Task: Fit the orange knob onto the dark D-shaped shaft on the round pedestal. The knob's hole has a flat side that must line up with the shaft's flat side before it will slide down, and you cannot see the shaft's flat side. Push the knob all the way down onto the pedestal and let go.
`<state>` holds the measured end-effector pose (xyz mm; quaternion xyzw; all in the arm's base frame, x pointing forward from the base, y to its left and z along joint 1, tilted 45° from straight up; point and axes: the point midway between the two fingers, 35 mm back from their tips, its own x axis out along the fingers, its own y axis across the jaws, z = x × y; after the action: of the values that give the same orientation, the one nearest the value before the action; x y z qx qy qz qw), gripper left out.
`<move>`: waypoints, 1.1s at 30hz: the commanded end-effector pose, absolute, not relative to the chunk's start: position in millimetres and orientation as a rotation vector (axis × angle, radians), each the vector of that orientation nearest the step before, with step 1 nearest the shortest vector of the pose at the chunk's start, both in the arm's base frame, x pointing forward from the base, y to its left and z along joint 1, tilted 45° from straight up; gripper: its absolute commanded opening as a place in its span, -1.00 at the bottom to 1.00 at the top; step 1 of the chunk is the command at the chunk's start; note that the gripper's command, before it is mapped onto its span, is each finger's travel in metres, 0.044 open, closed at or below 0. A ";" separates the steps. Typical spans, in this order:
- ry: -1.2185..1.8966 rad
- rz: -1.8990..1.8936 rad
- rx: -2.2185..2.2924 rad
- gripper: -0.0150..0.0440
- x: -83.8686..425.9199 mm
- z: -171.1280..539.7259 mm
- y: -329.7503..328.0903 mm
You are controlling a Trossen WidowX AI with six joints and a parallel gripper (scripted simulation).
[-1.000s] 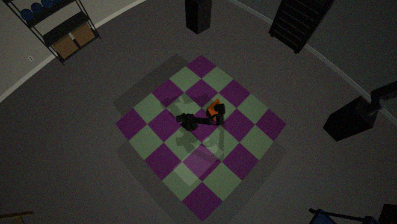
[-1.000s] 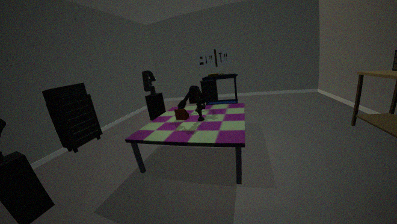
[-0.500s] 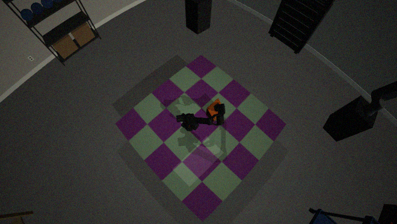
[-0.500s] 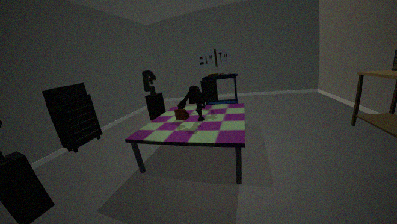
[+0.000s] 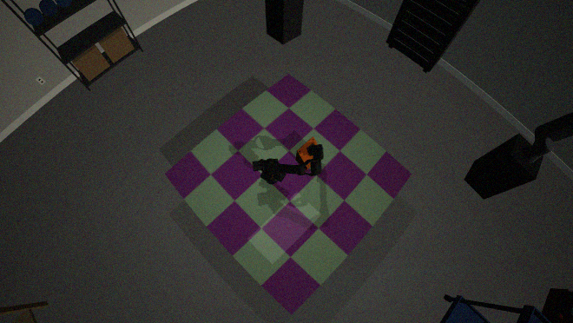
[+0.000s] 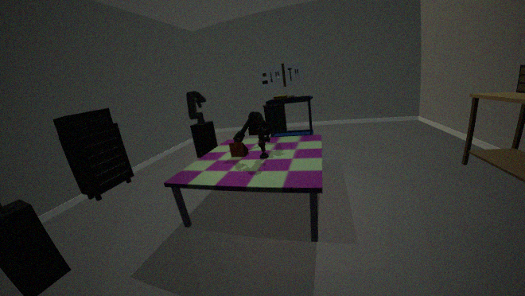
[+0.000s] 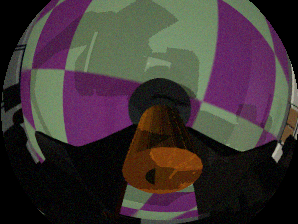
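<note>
The orange knob (image 7: 162,170) shows in the wrist view, its wide near face low in the middle with a dark spot in it and its body narrowing away from the camera. My gripper (image 7: 161,130) (image 6: 263,150) is shut on the knob, a dark finger on each side, and points down over the pedestal. The round dark pedestal (image 7: 139,102) (image 6: 264,156) stands on the table, with the knob's far end in line with its middle in the wrist view. The shaft is hidden, and I cannot tell whether the knob touches the pedestal. In the top view the arm covers the pedestal.
The table (image 5: 291,286) (image 6: 304,179) has a purple and pale green checkered top. An orange block (image 5: 306,148) (image 6: 239,149) stands beside the arm's base. Arm shadows fall across the squares. Shelves, dark cabinets and a workbench stand around the room, away from the table.
</note>
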<state>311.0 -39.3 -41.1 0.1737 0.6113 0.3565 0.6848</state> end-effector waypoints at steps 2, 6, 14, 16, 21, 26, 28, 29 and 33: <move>1.363 0.803 0.385 -0.49 311.7 -40.8 -38.0; 1.363 0.803 0.385 -0.49 311.6 -40.5 -37.7; 1.363 0.803 0.385 -0.49 312.8 -36.6 -40.0; 1.352 0.820 0.365 -0.49 312.9 -36.6 -40.1; 1.270 0.929 0.229 -0.49 313.1 -37.5 -41.0; 1.265 0.936 0.221 -0.49 312.1 -39.7 -40.8; 1.265 0.936 0.221 -0.49 311.4 -40.2 -40.8; 1.265 0.936 0.221 -0.49 311.3 -40.3 -40.7; 1.265 0.936 0.221 -0.49 311.4 -41.7 -38.9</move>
<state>311.2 -39.2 -40.7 0.1016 0.5712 0.4183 0.6989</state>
